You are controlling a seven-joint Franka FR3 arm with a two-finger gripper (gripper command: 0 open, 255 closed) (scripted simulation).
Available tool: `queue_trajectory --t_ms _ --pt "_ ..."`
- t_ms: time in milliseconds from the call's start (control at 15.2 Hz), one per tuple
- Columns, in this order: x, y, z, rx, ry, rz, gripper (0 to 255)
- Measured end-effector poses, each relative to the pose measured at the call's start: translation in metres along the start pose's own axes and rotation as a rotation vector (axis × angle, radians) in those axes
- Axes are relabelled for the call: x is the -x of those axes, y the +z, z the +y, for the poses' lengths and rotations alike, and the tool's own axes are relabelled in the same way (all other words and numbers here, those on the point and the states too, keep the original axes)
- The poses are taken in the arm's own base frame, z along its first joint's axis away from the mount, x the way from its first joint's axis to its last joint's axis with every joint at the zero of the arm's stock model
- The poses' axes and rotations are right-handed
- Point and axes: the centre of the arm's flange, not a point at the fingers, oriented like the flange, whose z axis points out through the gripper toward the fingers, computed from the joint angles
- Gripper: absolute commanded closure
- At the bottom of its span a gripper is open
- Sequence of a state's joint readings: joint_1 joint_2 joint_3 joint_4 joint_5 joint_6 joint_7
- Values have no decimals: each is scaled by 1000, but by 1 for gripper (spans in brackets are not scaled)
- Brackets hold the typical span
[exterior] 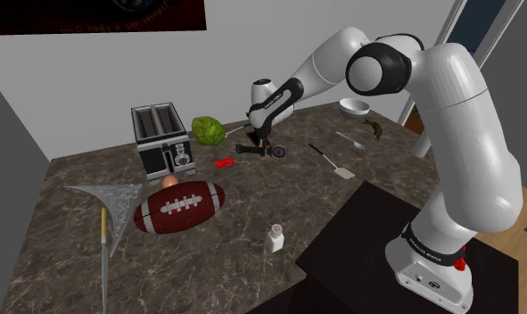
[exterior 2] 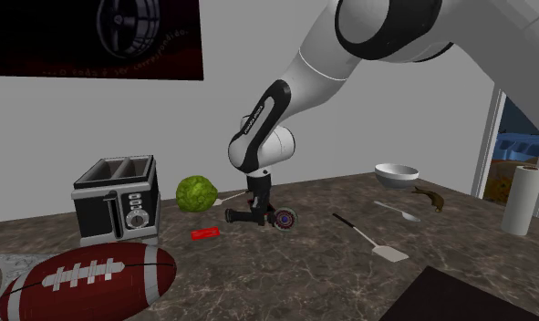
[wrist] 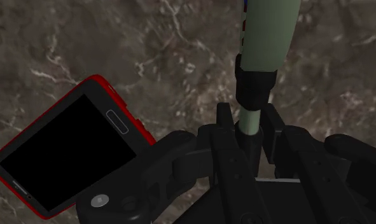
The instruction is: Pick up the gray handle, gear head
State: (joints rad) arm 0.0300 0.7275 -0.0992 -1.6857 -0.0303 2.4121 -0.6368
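Desk: dark brown marbled stone (exterior: pixel 208 268) against a pale grey wall, with a dark poster hung above.
Task thing: the gear-head handle (wrist: pixel 266 38) is grey-green with a dark collar and a thin pale stem. It lies on the desk between the green leafy ball (exterior 2: pixel 196 193) and the spatula (exterior 2: pixel 377 239), with the red phone (wrist: pixel 65 153) just beside it.
Tool: the tool (wrist: pixel 247 119) stands straight down over the thing, its fingers on either side of the thin stem just past the collar, not yet closed on it. The thing looks to rest on the desk, not yet raised.
Risk, slip: the stem is narrow and round, so it may roll or twist out between the flat pads once weight comes on it.
Risk, droop: the hold looks set to sit away from the thing's middle, with the thick handle out to one side. That end may sag and swing on the way up.
Risk, neighbour: the phone is so near the fingers that a dragged or swinging end could knock it.
Wrist view adds: the gaps between the fingers and the stem, the collar, the handle's colour and the phone's black screen.
Second exterior view adds: the thing's whole length flat on the desk and its round head (exterior 2: pixel 285 219) turned toward the spatula.
Shoulder view adds: the wider spread, with toaster (exterior: pixel 163 138), football (exterior: pixel 179 207) and bowl (exterior: pixel 354 107) all well apart from the grasp.
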Motion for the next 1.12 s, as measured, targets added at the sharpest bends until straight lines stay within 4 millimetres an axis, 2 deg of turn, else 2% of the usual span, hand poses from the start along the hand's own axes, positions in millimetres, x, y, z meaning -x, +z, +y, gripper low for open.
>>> queue_trajectory --t_ms 462,1122 --pt "0 -2 1 0 0 0 255" --pt "3 -53 5 0 0 0 255"
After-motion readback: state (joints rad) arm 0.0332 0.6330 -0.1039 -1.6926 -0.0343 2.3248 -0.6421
